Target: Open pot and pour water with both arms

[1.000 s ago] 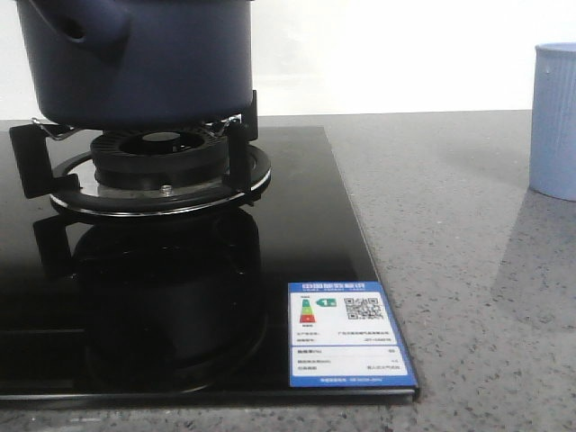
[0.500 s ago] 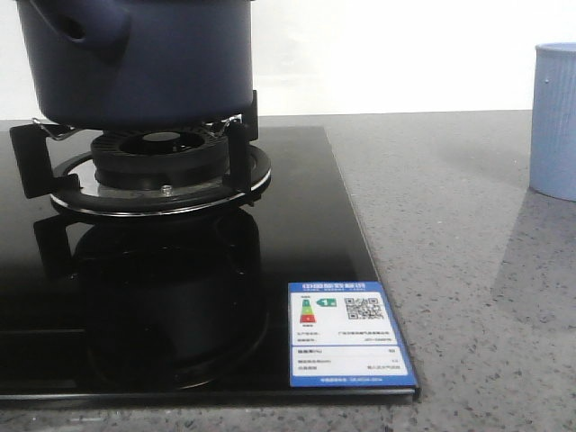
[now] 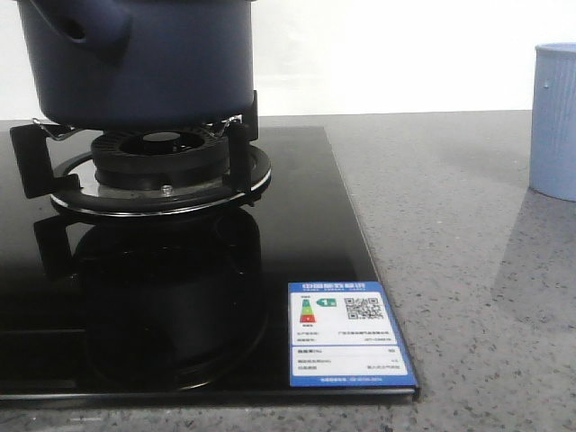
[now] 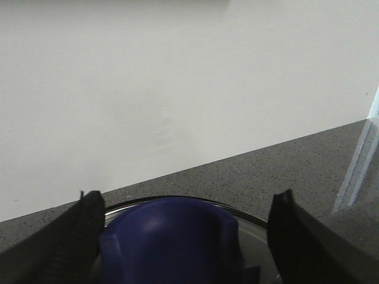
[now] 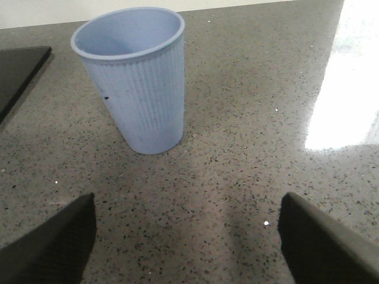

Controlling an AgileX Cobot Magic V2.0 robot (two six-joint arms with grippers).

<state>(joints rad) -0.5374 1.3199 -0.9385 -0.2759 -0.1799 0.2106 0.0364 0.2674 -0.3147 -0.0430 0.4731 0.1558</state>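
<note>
The dark navy pot (image 3: 144,63) sits on the gas burner (image 3: 162,157) at the far left, its stubby side handle (image 3: 85,22) facing the camera; its top is cut off in the front view. In the left wrist view the lid's blue knob (image 4: 172,242) rises from the glass lid (image 4: 257,228). My left gripper (image 4: 186,204) is open and straddles the knob, one finger close against it and the other apart. My right gripper (image 5: 186,207) is open over bare counter, a short way from the light blue ribbed cup (image 5: 136,89). Whether the cup holds water cannot be seen.
The black glass cooktop (image 3: 297,225) carries a blue-edged energy label (image 3: 346,333) near its front corner. The cup (image 3: 556,117) stands at the right edge on the speckled grey counter (image 3: 468,270). A white wall runs behind.
</note>
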